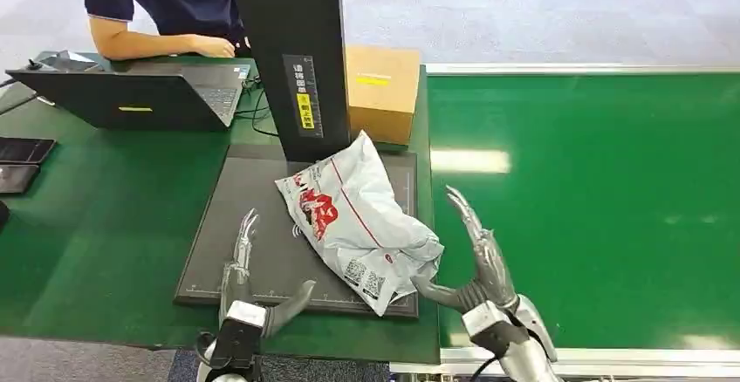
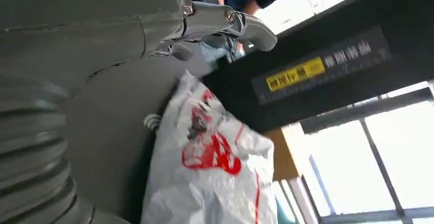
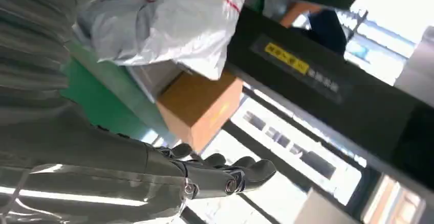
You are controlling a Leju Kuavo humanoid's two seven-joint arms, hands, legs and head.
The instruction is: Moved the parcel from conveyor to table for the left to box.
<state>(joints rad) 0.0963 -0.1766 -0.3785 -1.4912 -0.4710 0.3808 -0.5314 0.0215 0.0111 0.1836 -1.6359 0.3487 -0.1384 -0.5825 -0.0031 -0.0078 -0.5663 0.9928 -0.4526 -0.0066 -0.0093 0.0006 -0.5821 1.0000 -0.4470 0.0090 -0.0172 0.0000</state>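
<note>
Nearest us, our left hand [image 1: 249,290] hovers low over the near edge of the dark scanning mat [image 1: 218,251], fingers [image 1: 245,238] spread and pointing away, thumb out toward the parcel, holding nothing. Our right hand [image 1: 476,273] stands just past the mat's right corner, at the seam with the green conveyor belt [image 1: 593,216], its fingers [image 1: 467,216] also apart and empty, thumb reaching toward the bag's near end. In the head view we cannot tell whether that thumb touches the bag or merely sits beside it.

Between the two hands lies the white plastic mailer parcel [image 1: 358,216] with red printing, resting on the mat, its far tip leaning toward the black scanner column [image 1: 292,59]. It sits off the belt already, so we judge the transfer to the table largely made, and the step now is the left hand's pick.

To do it well, we should bring the left fingers in from the bag's open side, closing over a bunched fold rather than the flat skin, since the soft film will likely slide and sag. The right hand should draw clear toward the belt first.

Beyond the fingers, the cardboard box [image 1: 381,90] stands behind the column; that column is what we must clear when lifting. Farther off, a person's arm [image 1: 153,44] rests by a laptop [image 1: 140,94].
</note>
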